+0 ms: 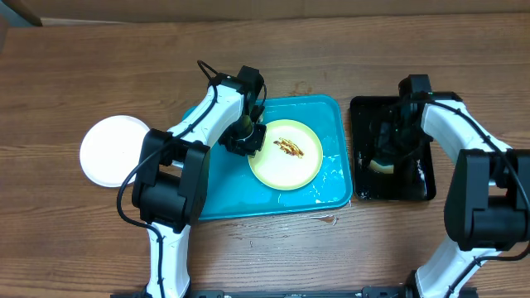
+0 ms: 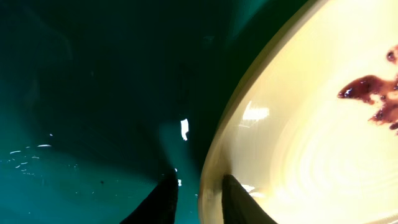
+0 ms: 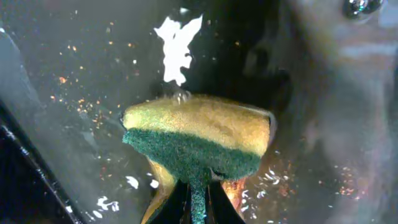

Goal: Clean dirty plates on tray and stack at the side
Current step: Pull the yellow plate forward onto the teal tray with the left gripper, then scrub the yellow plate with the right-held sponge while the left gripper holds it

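At the far left of the wooden table (image 1: 50, 74) a clean-looking white plate (image 1: 116, 151) sits alone, well apart from the turquoise tray (image 1: 248, 199). On that tray the left gripper (image 2: 200, 199) straddles the left rim of the pale yellow-green plate (image 1: 286, 154), one finger on the tray side and one on the plate's inner face, though whether they actually clamp the rim I cannot tell; a brown sauce smear (image 2: 373, 93) lies near that plate's middle. Further right, over the wet black tray (image 1: 364, 182), the right gripper (image 3: 198, 196) pinches a yellow sponge (image 3: 199, 130) with a green scouring face between its fingers.
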### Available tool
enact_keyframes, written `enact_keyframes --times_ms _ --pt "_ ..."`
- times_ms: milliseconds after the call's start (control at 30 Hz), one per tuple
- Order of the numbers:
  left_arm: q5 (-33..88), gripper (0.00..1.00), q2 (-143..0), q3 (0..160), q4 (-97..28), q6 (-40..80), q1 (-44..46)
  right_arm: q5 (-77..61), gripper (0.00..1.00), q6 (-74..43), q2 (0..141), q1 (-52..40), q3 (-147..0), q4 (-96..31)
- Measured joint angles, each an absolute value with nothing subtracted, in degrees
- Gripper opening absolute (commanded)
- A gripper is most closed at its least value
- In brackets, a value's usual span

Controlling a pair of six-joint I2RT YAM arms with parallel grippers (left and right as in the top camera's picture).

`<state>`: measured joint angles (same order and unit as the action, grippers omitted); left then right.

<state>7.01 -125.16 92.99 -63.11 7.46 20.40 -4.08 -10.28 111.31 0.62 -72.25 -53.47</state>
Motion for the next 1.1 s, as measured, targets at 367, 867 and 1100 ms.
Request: enact_keyframes --times_ms 367,867,1100 --pt "8.1 0.35 -125.2 93.0 -63.7 7.4 20.5 -5.7 0.05 -10.2 111.5 0.6 -77.5 -59.7" --pt "10.3 0.04 -125.3 93.0 -63.7 7.3 20.5 -8.6 0.06 -6.8 105.7 -6.6 -82.0 -63.1" --pt "10.3 0.04 -125.3 93.0 -63.7 7.3 20.5 -12.1 0.04 -6.7 105.7 -14.5 -82.0 -60.8"
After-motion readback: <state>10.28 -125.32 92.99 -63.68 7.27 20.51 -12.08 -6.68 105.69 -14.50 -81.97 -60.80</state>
